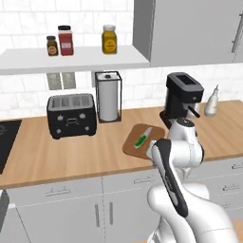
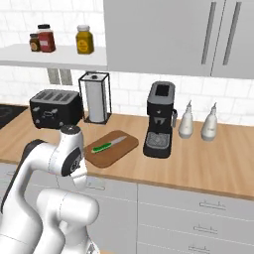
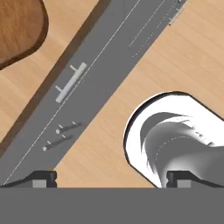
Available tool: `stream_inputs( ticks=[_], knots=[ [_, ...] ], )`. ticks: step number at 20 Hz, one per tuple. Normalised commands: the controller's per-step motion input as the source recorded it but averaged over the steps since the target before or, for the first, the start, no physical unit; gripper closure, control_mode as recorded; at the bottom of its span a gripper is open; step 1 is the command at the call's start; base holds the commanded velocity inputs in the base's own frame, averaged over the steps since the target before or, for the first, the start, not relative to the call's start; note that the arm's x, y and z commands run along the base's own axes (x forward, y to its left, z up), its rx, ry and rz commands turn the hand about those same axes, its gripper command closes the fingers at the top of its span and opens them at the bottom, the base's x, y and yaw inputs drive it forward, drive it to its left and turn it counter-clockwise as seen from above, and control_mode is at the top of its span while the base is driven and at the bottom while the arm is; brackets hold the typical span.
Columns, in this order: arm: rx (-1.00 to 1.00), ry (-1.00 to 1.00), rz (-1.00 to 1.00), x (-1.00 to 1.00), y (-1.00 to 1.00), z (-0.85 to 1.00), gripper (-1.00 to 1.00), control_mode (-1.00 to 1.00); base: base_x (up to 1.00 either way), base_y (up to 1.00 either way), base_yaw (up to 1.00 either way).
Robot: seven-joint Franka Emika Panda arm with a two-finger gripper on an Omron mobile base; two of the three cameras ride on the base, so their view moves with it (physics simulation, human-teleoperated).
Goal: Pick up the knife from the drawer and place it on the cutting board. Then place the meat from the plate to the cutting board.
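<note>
The small knife with bright green handle and short silver blade (image 2: 109, 145) lies on the rounded brown wooden cutting board (image 2: 125, 147), its length running diagonally. The wide-spread, empty fingers (image 3: 43, 178) hover beyond the bench (image 2: 208, 168) edge, above the grey cabinet fronts (image 3: 83, 92); the board corner (image 3: 17, 30) lies off to one side.

The knife (image 1: 142, 138) with the green handle lies on the brown cutting board (image 1: 135, 146). The board sits on the wooden surface (image 1: 57, 156), to the left of the black coffee machine (image 1: 182, 97). To the left stand a paper towel roll (image 1: 108, 97) and a black toaster (image 1: 71, 115). A white bottle (image 1: 211, 102) stands at the right. Three jars (image 1: 65, 41) sit on the shelf (image 1: 71, 59) above. The white robot arm (image 1: 178, 161) bends up from below.
</note>
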Motion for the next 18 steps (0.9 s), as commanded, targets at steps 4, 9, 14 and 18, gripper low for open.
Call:
stream_inputs(
  ticks=[4, 9, 14, 18],
  knots=[
    [0.0, 0.0, 0.0, 0.0, 0.0, 0.0, -1.0, 1.0, -1.0, 0.13, 0.1],
    [0.0, 0.0, 0.0, 0.0, 0.0, 0.0, -1.0, 1.0, -0.82, 0.78, 0.18],
    [0.0, 0.0, 0.0, 0.0, 0.0, 0.0, -1.0, 1.0, -0.16, 1.0, 0.1],
    [0.0, 0.0, 0.0, 0.0, 0.0, 0.0, -1.0, 1.0, 0.0, 1.0, 0.03]
  ],
)
